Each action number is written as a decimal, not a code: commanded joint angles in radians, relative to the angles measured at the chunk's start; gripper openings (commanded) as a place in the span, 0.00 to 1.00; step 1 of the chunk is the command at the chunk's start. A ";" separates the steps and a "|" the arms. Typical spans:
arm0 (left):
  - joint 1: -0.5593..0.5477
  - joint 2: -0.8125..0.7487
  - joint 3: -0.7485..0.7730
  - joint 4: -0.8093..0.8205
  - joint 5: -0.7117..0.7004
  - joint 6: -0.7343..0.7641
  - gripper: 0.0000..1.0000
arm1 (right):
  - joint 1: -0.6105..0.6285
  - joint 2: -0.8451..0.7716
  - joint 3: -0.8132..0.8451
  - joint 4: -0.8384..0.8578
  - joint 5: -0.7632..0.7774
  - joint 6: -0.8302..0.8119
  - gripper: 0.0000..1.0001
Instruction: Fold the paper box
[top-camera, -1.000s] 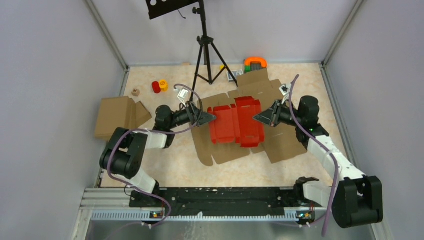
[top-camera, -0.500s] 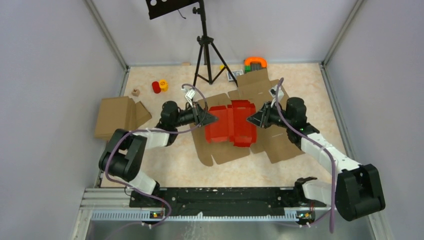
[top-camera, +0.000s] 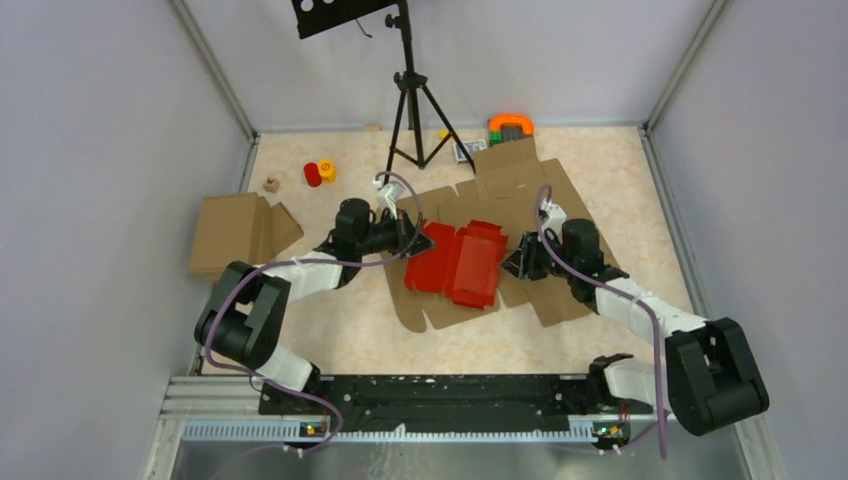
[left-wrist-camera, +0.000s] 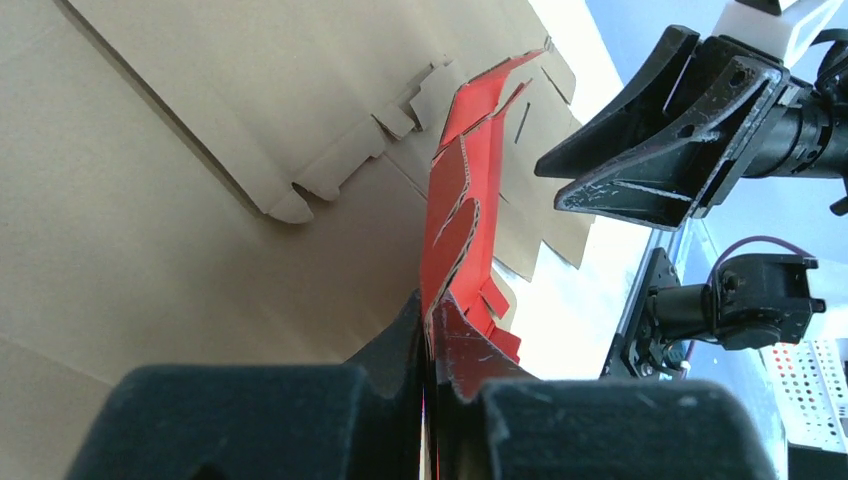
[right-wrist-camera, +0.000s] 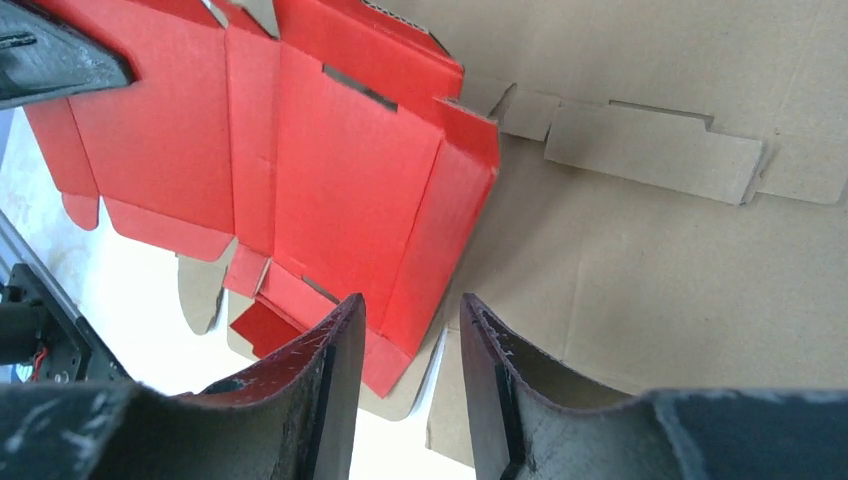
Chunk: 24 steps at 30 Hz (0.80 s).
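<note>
The red paper box (top-camera: 462, 262) is a partly creased flat cut-out held up over a large brown cardboard sheet (top-camera: 545, 200) mid-table. My left gripper (top-camera: 425, 240) is shut on its left edge. In the left wrist view the red card (left-wrist-camera: 460, 220) runs edge-on out of the closed left gripper (left-wrist-camera: 430, 318). My right gripper (top-camera: 515, 262) stands open just right of the box. In the right wrist view the right gripper (right-wrist-camera: 408, 305) hovers over the box's (right-wrist-camera: 350, 170) right edge flap, its fingers apart and not touching the card.
A folded brown cardboard piece (top-camera: 235, 230) lies at the left. A black tripod (top-camera: 410, 110) stands at the back centre. Small red and yellow cylinders (top-camera: 318, 172), a wooden cube (top-camera: 271, 185) and an orange-green item (top-camera: 510, 125) sit near the back wall.
My left gripper has closed on the box's left edge. My right gripper has opened and let go of the right edge. The box has shifted left and toward the near side.
</note>
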 joint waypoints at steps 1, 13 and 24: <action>-0.025 -0.013 0.048 -0.023 -0.029 0.057 0.04 | 0.012 0.032 0.000 0.095 -0.005 0.018 0.39; -0.030 -0.030 0.055 -0.075 -0.061 0.088 0.04 | 0.010 0.117 -0.024 0.170 0.053 0.115 0.64; -0.032 -0.026 0.057 -0.066 -0.047 0.080 0.04 | 0.012 0.302 -0.011 0.446 -0.100 0.265 0.27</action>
